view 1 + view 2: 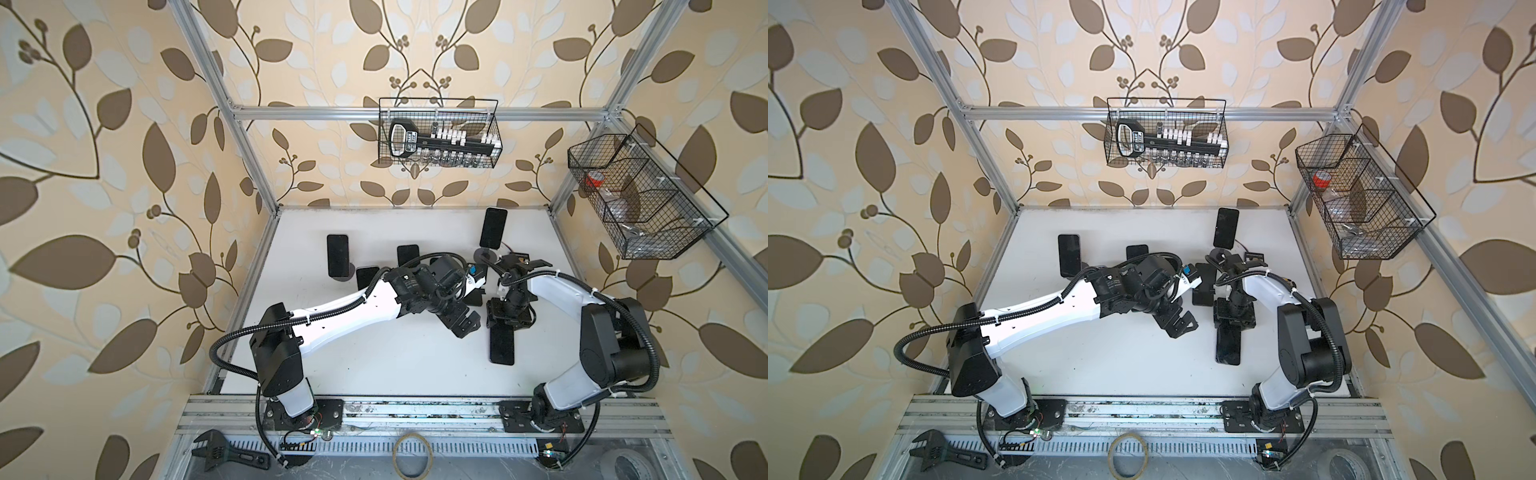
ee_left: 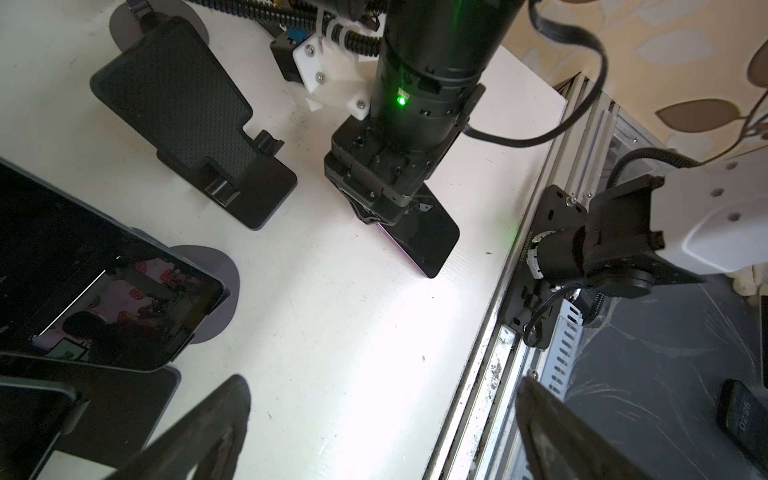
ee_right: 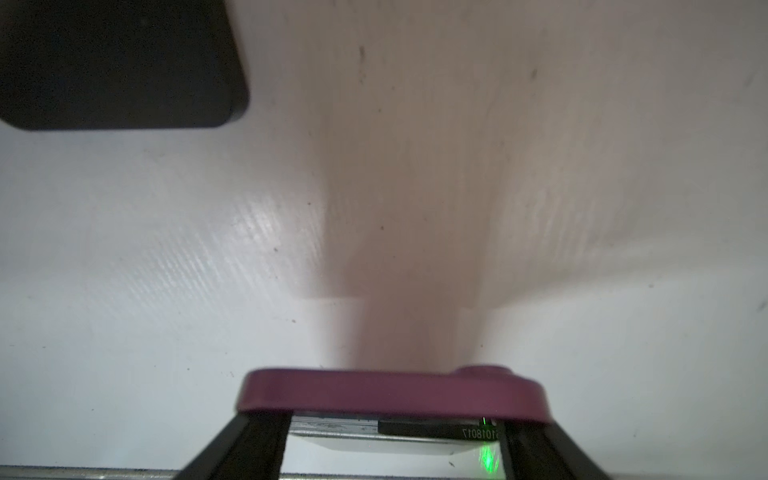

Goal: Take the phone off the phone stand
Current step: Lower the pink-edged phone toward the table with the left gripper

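Observation:
My right gripper (image 1: 505,325) (image 3: 395,419) is shut on a phone (image 1: 502,345) (image 3: 390,392) with a maroon case and a black screen. It grips the phone by its long edges, low over the white table (image 1: 374,357), right of centre. The phone (image 2: 428,241) slopes down toward the front rail; I cannot tell if its end touches the table. Just behind stands an empty black phone stand (image 2: 195,124) (image 1: 1203,289), apart from the phone. My left gripper (image 1: 467,328) (image 2: 382,415) hangs open and empty to the left of the phone.
More dark phones stand on stands at the back: one far left (image 1: 337,255), one in the middle (image 1: 408,254), one back right (image 1: 493,227). Two wire baskets (image 1: 440,133) (image 1: 640,195) hang on the frame. A metal rail (image 1: 415,411) runs along the front edge.

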